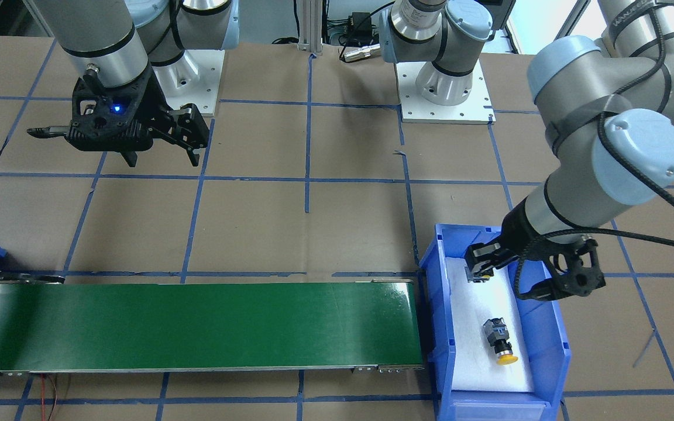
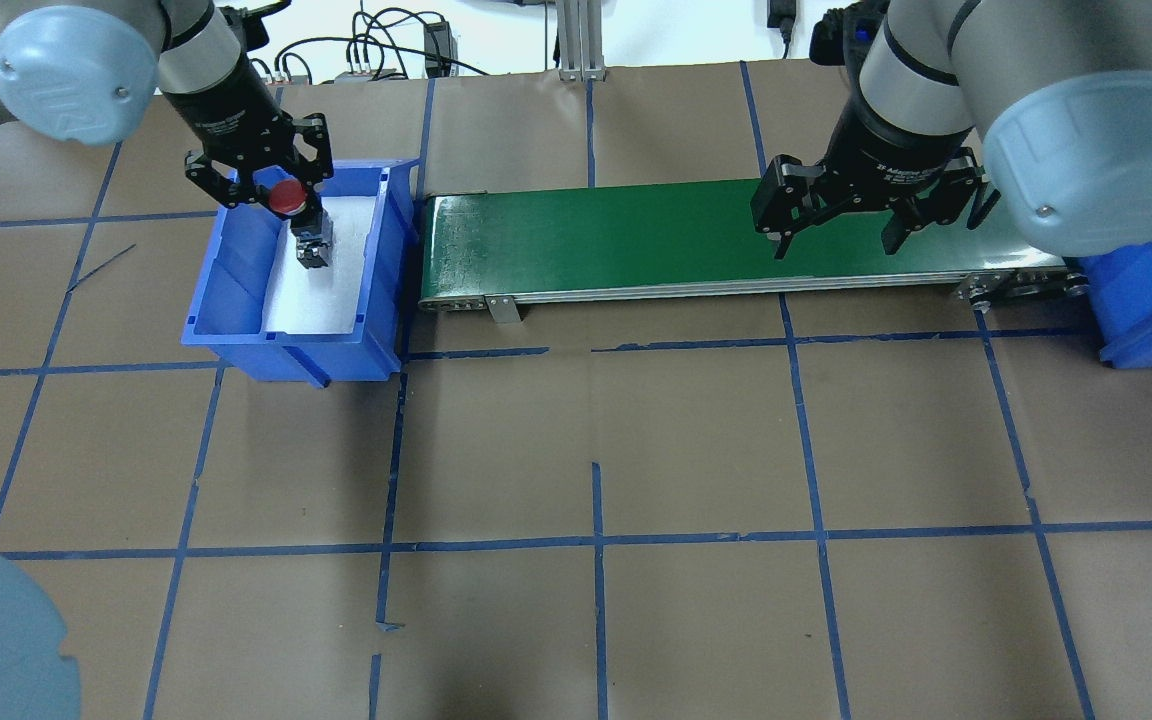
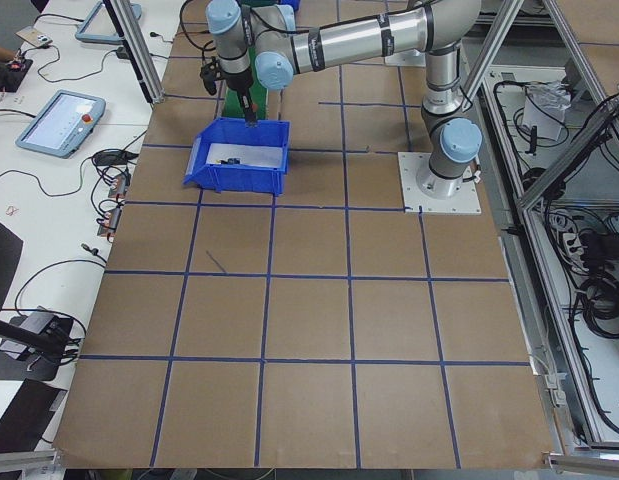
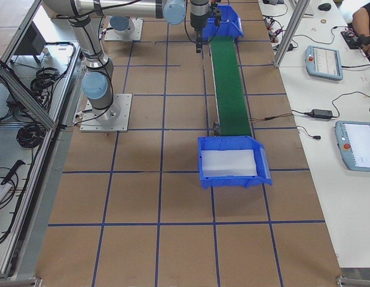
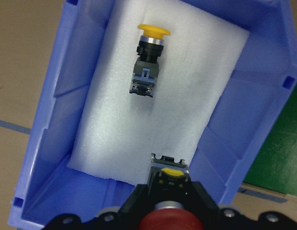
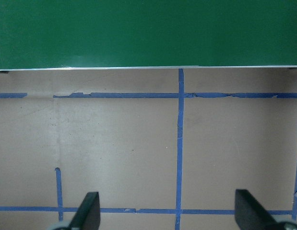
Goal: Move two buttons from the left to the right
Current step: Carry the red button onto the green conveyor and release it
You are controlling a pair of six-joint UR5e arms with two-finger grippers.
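Observation:
My left gripper (image 2: 301, 215) is shut on the red-capped button (image 2: 286, 197) and holds it over the robot-side end of the left blue bin (image 2: 236, 300). In the left wrist view the red cap (image 5: 170, 223) sits between my fingers (image 5: 138, 201), and its black-grey body (image 5: 168, 175) points down at the white foam. The yellow-capped button (image 1: 499, 341) lies on its side on the foam, also in the left wrist view (image 5: 147, 62). My right gripper (image 2: 836, 240) is open and empty, high above the table beside the belt's right part.
A green conveyor belt (image 2: 686, 230) runs between the left bin and a second blue bin (image 2: 1146, 300) with white foam at its right end. Brown table paper (image 6: 138, 143) with blue tape lines lies under the right gripper (image 6: 168, 213).

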